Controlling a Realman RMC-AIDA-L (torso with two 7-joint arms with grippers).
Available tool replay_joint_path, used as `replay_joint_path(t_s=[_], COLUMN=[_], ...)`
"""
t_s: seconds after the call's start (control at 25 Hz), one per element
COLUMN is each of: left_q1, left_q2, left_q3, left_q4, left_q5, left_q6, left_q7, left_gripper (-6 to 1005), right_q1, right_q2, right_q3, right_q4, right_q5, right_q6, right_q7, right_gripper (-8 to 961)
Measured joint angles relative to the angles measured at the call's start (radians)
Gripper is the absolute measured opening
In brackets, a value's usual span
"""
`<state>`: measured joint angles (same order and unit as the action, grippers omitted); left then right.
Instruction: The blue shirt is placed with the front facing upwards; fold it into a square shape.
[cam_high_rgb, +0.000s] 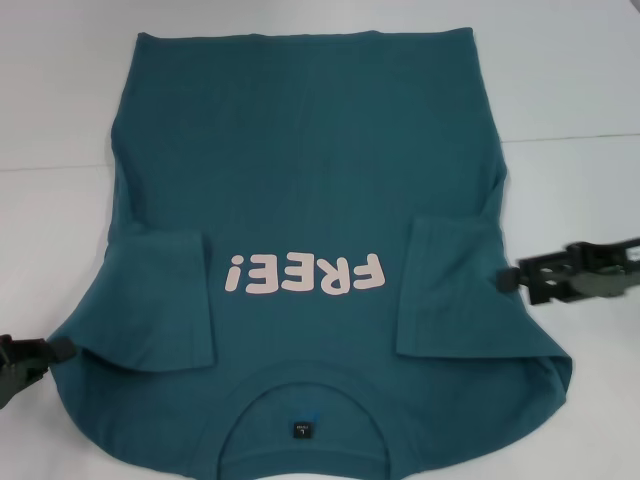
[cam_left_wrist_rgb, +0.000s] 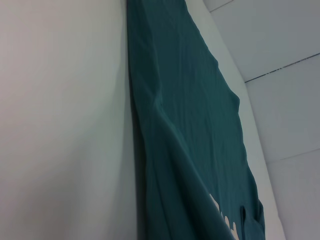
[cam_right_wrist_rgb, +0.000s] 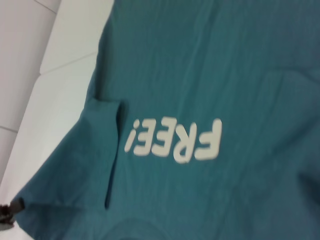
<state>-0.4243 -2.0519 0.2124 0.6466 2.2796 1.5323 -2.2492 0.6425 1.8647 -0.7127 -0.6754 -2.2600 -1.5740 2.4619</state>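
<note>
- White tabletop (cam_high_rgb: 60, 110) is stretching flat under everything, with a thin seam line crossing it on the robot's right side.
- Lying spread on it, front up, is the large dark teal-blue short-sleeved cotton T-shirt (cam_high_rgb: 310, 170), its round collar (cam_high_rgb: 305, 385) nearest the robot and its hem at the far edge.
- Pale pink "FREE!" lettering (cam_high_rgb: 305, 275) is showing on the chest, and a small dark neck label (cam_high_rgb: 303, 430) is sitting inside the collar.
- Both short sleeves are lying folded inward over the chest: the left sleeve (cam_high_rgb: 160, 295) on one side of the lettering, the right sleeve (cam_high_rgb: 450, 285) on the other.
- The black left gripper (cam_high_rgb: 40, 352) is reaching in low from the left edge of the head view, its tip sitting at the shirt's left shoulder edge; its fingers are closed, pinching the cloth.
- The black right gripper (cam_high_rgb: 520, 278) is extending almost horizontally from the right edge, its tip right at the shirt's side edge, just outside the folded right sleeve; contact with the cloth and its finger state I cannot tell.
- The shirt is lying between the two pincers, with the lettering roughly midway between them.
- The left wrist view is showing the shirt's long side edge (cam_left_wrist_rgb: 150, 125) against the white surface, with part of the lettering and the far sleeve.
- The right wrist view is looking across the chest lettering (cam_right_wrist_rgb: 175, 140), with a small dark gripper tip (cam_right_wrist_rgb: 12, 209) sitting at the shirt's left shoulder edge.
</note>
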Motion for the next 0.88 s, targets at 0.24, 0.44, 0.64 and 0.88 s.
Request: replay_joint_path(t_s=[0.24,0.44,0.64,0.88], left_q1=[-0.001,-0.001,-0.003,-0.002], left_q2=[-0.001,-0.002,-0.003,-0.003], left_q3=[0.001,0.001,0.001,-0.002], left_q4=[-0.003,-0.006,-0.015,-0.018], left_q5=[0.000,0.000,0.000,0.000], left_q6=[-0.017,-0.025,-0.033,-0.036], left_q7=[-0.002,-0.002,-0.002,-0.003], left_gripper=[4,4,4,4], right_q1=[-0.071,-0.091,-0.093,-0.074], right_q2=[-0.057,-0.057,-0.040,-0.014], right_q3=[0.003,0.004,-0.001,-0.008], right_q4=[-0.005,-0.011,-0.012,-0.012], right_q5=[-0.029,-0.066,-0.078,-0.152], right_q6=[-0.086,-0.084,-0.029,0.035], right_q7=[0.028,0.028,0.001,-0.008], right_gripper=[796,795,794,792])
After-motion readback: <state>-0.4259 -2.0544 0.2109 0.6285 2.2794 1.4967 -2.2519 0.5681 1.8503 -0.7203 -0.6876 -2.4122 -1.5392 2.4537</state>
